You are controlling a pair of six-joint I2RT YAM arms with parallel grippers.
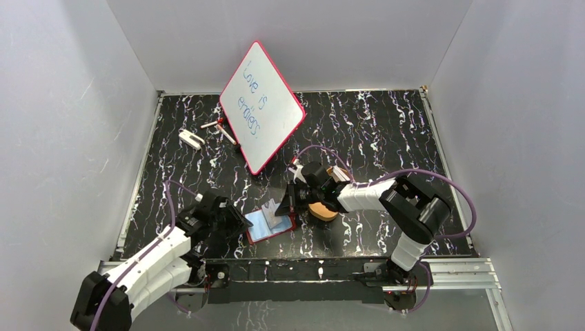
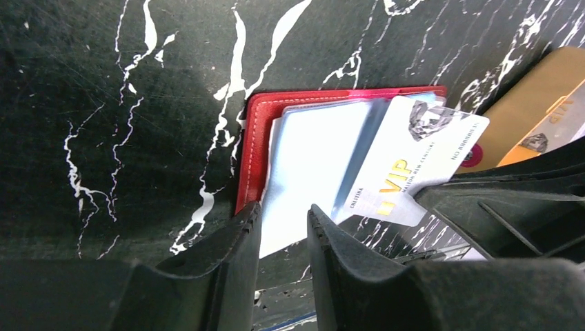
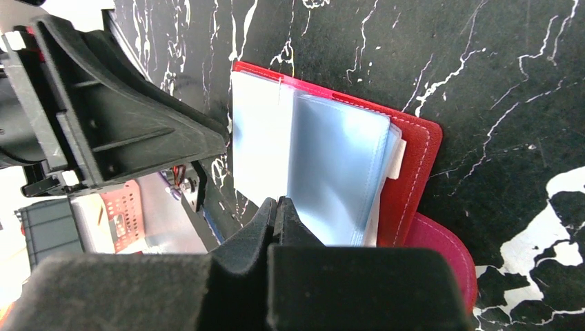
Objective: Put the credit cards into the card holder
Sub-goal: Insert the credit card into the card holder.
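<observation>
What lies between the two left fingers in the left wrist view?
A pale clear sleeve of the red card holder fills the gap between the left fingers; touching or not, that view cannot tell.

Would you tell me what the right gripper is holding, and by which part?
The right gripper appears to pinch a VIP credit card by one corner, over the card holder.

A big red-edged whiteboard (image 1: 262,107) stands tilted at the back of the black, white-streaked table (image 1: 386,131) and says "Love is endless". A small white thing (image 1: 191,138) lies left of it, and an orange tray (image 2: 531,103) sits nearer.
</observation>
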